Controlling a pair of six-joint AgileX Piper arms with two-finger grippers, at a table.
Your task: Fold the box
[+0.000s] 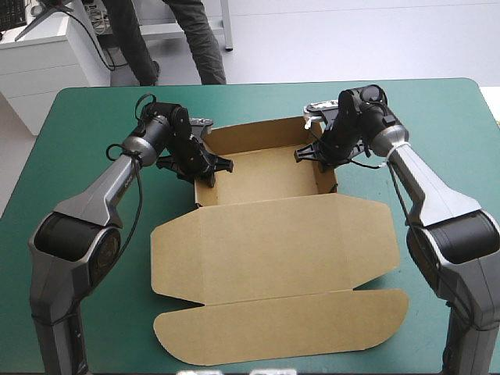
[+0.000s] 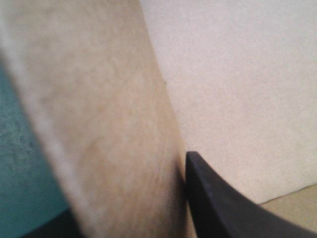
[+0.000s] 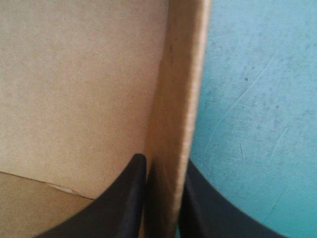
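On the table (image 1: 437, 117), with the teal-green cover showing round it on every side, lies the box (image 1: 273, 234), a brown cut sheet only partly formed. Its far part is an open tray (image 1: 266, 176), where a back wall and two side walls stand upright round a flat floor. Its near part is the lid (image 1: 273, 254), flat on the cover. The lid is a broad panel with a rounded flap at each side and, along the box's near edge, a long front flap with rounded corners.

At the box's left side wall (image 2: 109, 124) the left gripper (image 1: 209, 166) sits over the top edge, its pincer opening around the board. In the left wrist view one black finger (image 2: 223, 203) is at the wall's inner face, inside the tray. The other shows only as a dark base on the wall's outer side, toward the cover.

At the box's right side wall (image 3: 173, 124) the right gripper (image 1: 316, 155) sits likewise. In the right wrist view the wall stands edge-on between the two black fingers, both touching it, one inside the tray and one outside over the cover.

Each arm reaches in along its own side of the box, past the lid's side flap.
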